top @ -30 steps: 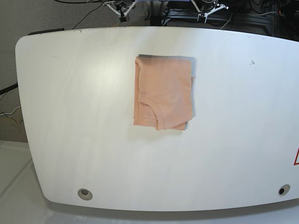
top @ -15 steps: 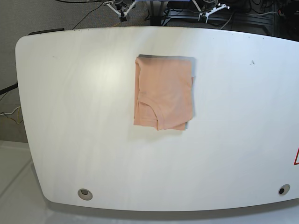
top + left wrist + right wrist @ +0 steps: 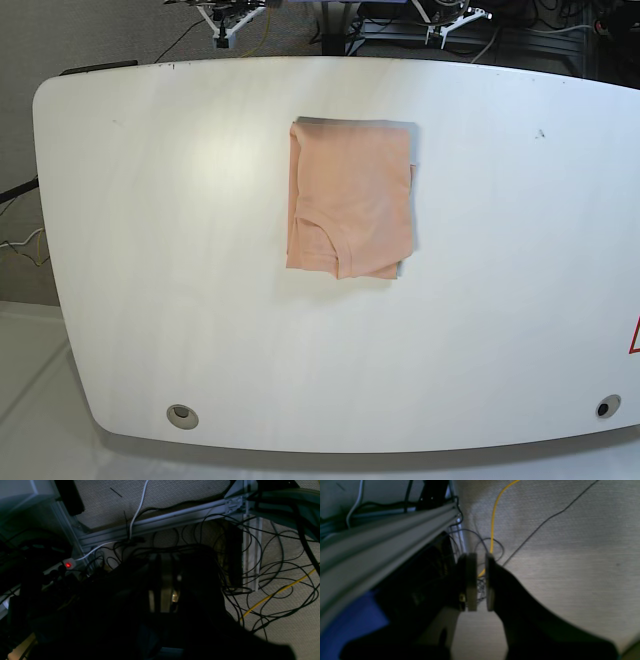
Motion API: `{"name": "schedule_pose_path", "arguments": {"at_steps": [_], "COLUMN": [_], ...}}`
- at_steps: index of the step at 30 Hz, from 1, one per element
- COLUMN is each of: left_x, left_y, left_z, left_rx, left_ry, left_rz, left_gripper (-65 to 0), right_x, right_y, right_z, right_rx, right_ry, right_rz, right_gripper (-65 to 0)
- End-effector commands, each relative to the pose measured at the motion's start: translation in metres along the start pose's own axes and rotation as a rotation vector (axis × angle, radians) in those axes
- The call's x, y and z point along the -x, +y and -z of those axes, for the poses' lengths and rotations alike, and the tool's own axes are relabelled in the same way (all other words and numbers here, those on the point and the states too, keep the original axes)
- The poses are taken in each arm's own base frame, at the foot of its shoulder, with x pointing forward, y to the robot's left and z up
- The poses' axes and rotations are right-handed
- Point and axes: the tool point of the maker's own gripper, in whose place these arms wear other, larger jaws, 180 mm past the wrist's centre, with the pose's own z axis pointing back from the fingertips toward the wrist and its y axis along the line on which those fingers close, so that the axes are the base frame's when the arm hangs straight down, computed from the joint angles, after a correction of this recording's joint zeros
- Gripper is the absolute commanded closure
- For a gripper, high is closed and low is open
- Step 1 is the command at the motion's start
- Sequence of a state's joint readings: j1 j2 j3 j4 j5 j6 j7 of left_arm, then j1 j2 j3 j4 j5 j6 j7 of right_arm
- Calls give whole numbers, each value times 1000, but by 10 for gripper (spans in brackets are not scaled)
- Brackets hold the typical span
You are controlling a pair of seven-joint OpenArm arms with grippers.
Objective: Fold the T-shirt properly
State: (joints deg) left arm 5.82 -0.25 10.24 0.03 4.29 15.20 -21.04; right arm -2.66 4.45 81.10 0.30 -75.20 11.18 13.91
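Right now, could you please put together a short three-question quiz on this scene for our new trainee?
1. True or false: the T-shirt lies spread out flat with both sleeves extended.
2. Multiple choice: where is the T-shirt on the white table? A) hanging off the near edge B) toward the far edge, near the middle C) at the left corner
3. Short answer: is either end effector holding the fabric?

Key
1. False: it is folded into a compact rectangle.
2. B
3. No: the right end effector and the left end effector hang over the cabled floor, nothing between their pads.
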Motion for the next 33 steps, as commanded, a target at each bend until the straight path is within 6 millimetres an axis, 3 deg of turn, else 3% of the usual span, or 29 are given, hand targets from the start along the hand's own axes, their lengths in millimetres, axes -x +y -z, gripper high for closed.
{"name": "schedule_pose_path", "arguments": {"at_steps": [1, 5, 33], "left_x": [0, 0, 0], "left_y": [0, 0, -1], "left_z": [-1, -1, -1], "left_rx": [-5, -5, -3], "left_ry": [-8, -8, -7], "left_rz": [4, 4, 3], "left_gripper": [0, 0, 0], "right_x": [2, 4, 2], "right_y": [14, 23, 23], "right_z": [1, 2, 2], "right_rx": [-34, -47, -47], "right_ry": [-1, 1, 1], "right_rz": [7, 8, 6], "right_gripper": [-53, -53, -53]}}
